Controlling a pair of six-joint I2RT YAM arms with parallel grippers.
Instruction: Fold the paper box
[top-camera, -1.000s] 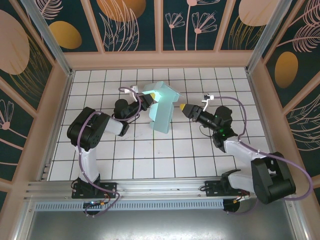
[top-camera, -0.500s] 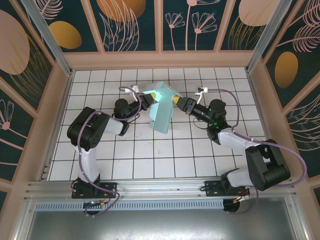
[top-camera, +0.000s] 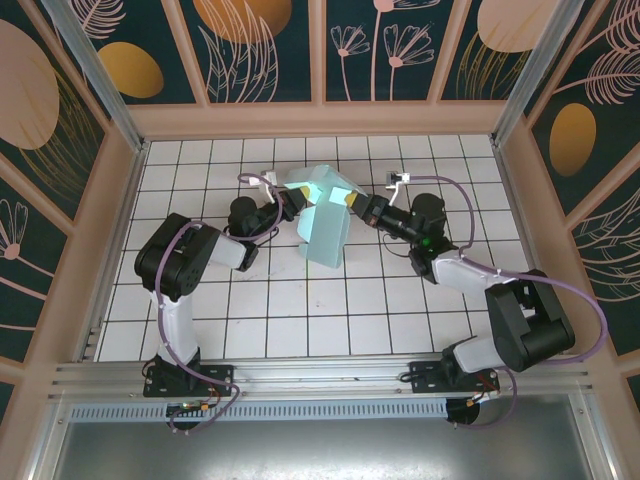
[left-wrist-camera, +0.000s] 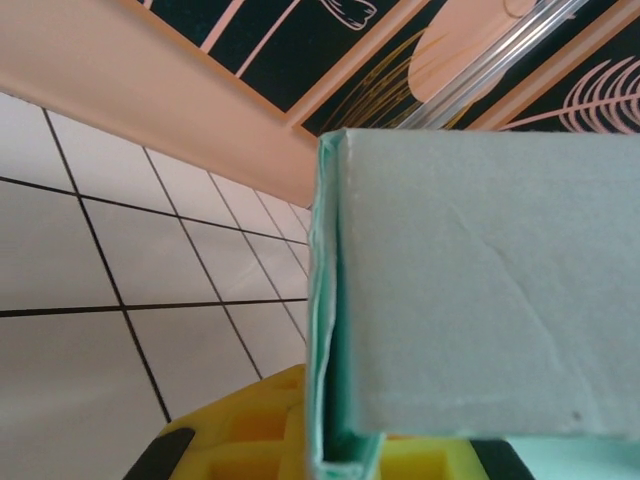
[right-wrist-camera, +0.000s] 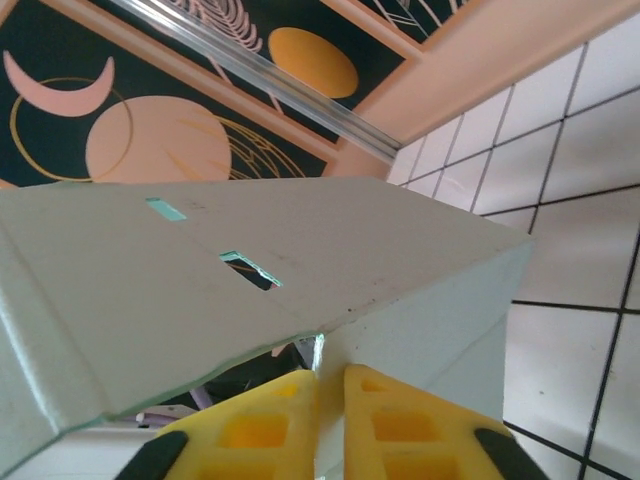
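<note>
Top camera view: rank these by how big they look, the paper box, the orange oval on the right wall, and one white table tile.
1. paper box
2. orange oval
3. table tile

None of these look close in size.

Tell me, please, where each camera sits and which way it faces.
Top external: above and behind the arms, looking down at the tiled table; both arms, left hand and right hand at the paper box.
Left wrist: on the left arm, facing the box's edge past its yellow fingers.
Right wrist: on the right arm, facing the box's slotted panel past its fingers.
All three show the box.
</note>
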